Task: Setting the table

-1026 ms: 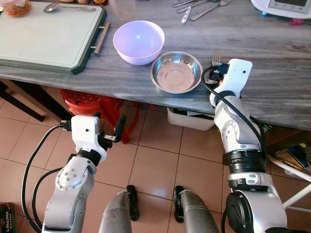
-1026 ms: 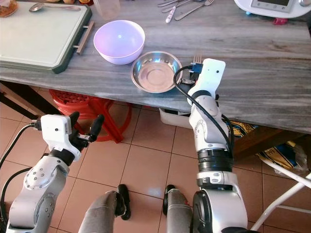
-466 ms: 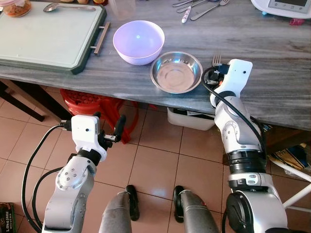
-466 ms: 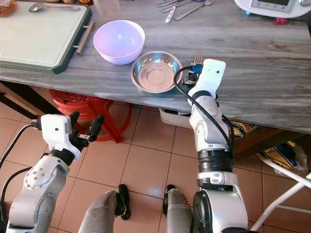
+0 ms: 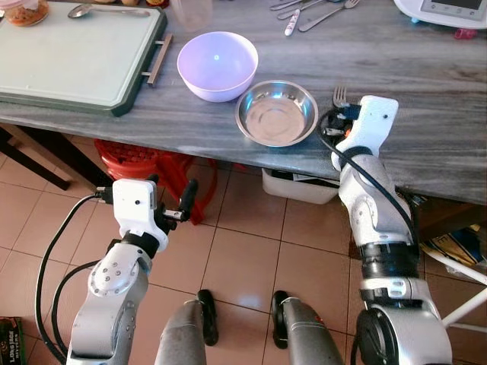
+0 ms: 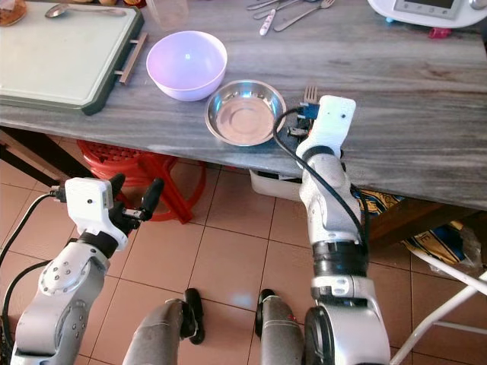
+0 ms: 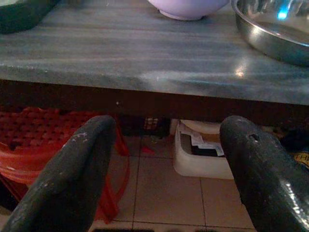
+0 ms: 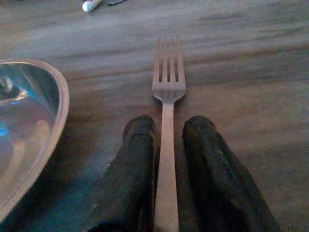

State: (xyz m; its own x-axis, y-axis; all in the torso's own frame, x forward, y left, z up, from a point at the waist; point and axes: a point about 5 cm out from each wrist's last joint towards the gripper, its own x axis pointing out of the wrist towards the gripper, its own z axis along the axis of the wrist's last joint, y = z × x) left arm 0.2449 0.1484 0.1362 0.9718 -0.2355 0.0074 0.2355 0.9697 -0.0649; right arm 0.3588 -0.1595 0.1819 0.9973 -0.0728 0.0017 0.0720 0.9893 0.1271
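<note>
here the fork [image 8: 167, 92] lies loose between the right gripper's [image 8: 166, 133] fingers [image 8: 133, 159], beside the steel bowl [image 5: 276, 112].

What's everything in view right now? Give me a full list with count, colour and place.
Table: one, grey wood-grain, across the top.
Tray: one, pale with dark rim, table's left end.
Spoon: one, silver, on tray.
Lilac bowl: one, right of tray.
Steel bowl: one, near table edge.
Fork: one, silver, right of steel bowl.
Cutlery: several, silver, far edge.
Red stool: one, under table.
White bin: one, under table.
Left gripper: open, below table.
Right gripper: around fork handle.
</note>
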